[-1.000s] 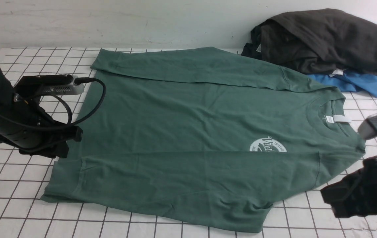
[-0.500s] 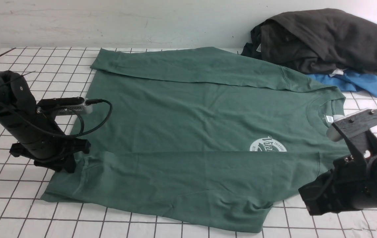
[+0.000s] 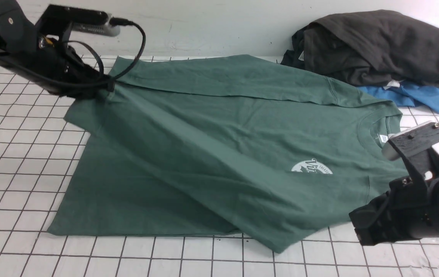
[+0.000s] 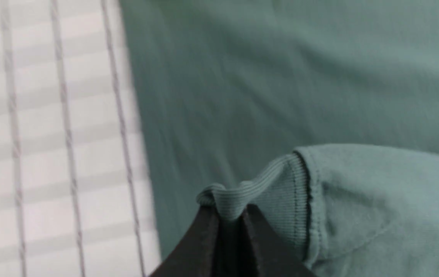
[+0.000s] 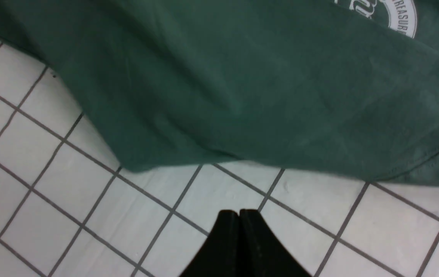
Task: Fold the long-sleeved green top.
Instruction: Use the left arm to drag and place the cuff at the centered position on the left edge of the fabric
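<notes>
The green long-sleeved top (image 3: pixel 219 134) lies spread on the gridded table, neck and white label (image 3: pixel 384 137) to the right, round logo (image 3: pixel 311 168) partly covered. My left gripper (image 3: pixel 102 86) is raised at the far left. Its jaws are shut on the ribbed cuff (image 4: pixel 265 184) of the near sleeve, which stretches diagonally across the body. In the left wrist view the left gripper (image 4: pixel 229 213) pinches a fold of that cuff. My right gripper (image 5: pixel 239 212) is shut with nothing in it. The right gripper (image 3: pixel 360 231) hovers over bare tiles just off the top's near right edge.
A dark charcoal garment (image 3: pixel 377 46) is heaped at the back right on top of a bright blue one (image 3: pixel 415 96). A pale wall runs behind the table. White gridded table surface (image 3: pixel 19 161) shows left of and in front of the top.
My left gripper closed on the near sleeve's cuff, then rose and swung to the far left, dragging the sleeve diagonally over the body. The right arm moved inward, then stayed.
</notes>
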Controlling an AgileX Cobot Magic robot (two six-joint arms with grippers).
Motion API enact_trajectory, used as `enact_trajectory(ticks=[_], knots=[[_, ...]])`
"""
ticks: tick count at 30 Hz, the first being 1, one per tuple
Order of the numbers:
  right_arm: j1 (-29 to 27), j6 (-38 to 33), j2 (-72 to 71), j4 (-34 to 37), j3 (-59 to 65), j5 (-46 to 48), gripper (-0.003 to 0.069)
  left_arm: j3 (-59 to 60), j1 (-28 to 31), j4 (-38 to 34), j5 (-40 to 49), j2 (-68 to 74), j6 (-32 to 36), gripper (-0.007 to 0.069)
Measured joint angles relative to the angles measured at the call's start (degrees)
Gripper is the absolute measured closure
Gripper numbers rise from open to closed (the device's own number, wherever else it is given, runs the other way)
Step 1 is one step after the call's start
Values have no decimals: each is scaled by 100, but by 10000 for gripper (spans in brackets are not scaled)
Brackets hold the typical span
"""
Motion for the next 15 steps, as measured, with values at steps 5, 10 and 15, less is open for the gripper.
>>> enact_trajectory(ticks=[5, 10, 15], knots=[[0, 0, 0, -26, 0, -45, 669, -926, 50, 0, 193, 1115, 57, 591], [0, -139, 0, -39, 0, -146, 669, -2065, 133, 30, 952, 2241, -332, 549], [0, -242, 0, -39, 0, -151, 669, -3393, 246, 132, 1266, 2897, -637, 403]])
